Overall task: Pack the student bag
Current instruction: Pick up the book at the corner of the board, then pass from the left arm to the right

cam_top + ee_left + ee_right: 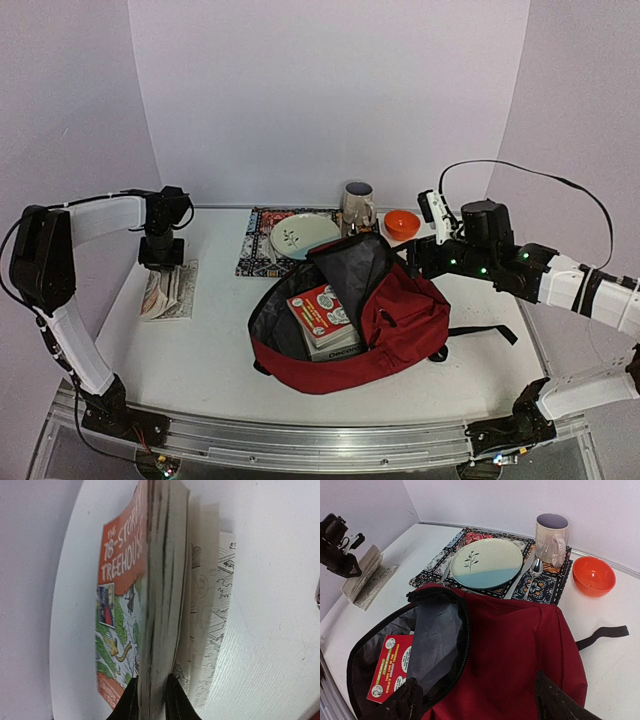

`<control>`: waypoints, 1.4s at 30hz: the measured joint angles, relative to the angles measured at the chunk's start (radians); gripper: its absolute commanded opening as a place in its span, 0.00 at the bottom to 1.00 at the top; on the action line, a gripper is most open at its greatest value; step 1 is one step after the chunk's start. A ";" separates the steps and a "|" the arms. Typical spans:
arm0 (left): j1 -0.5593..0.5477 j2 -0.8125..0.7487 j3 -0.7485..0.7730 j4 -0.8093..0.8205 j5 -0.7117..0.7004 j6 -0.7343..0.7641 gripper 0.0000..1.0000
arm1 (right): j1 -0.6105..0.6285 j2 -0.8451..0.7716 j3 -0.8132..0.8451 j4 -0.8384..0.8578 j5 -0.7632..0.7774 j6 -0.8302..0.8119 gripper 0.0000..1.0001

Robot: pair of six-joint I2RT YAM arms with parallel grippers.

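Note:
The dark-red student bag (405, 320) lies open mid-table, its grey-lined flap standing up. A red book (320, 312) lies on another book inside it and also shows in the right wrist view (387, 672). My right gripper (415, 262) is open, and its fingers are in the air well above the bag, holding nothing. My left gripper (160, 262) is at the far left, shut on a block of pages of the orange-covered Treehouse book (120, 565), which stands partly open on the table (168, 292).
A patterned placemat (258, 245) at the back holds a pale plate (303, 235) and cutlery (527, 570). A mug (357, 205) stands on its back right corner and an orange bowl (402, 224) beside it. A black strap (485, 332) trails right of the bag.

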 measured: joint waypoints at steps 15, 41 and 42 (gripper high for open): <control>-0.025 -0.227 0.003 -0.007 -0.031 0.092 0.00 | 0.000 0.003 0.039 0.006 -0.106 0.035 0.77; -0.238 -0.559 0.020 0.165 0.480 0.313 0.00 | 0.000 0.292 0.340 0.055 -0.363 0.336 0.98; -0.256 -0.564 0.008 0.179 0.485 0.317 0.00 | 0.000 0.302 0.344 0.058 -0.371 0.349 0.98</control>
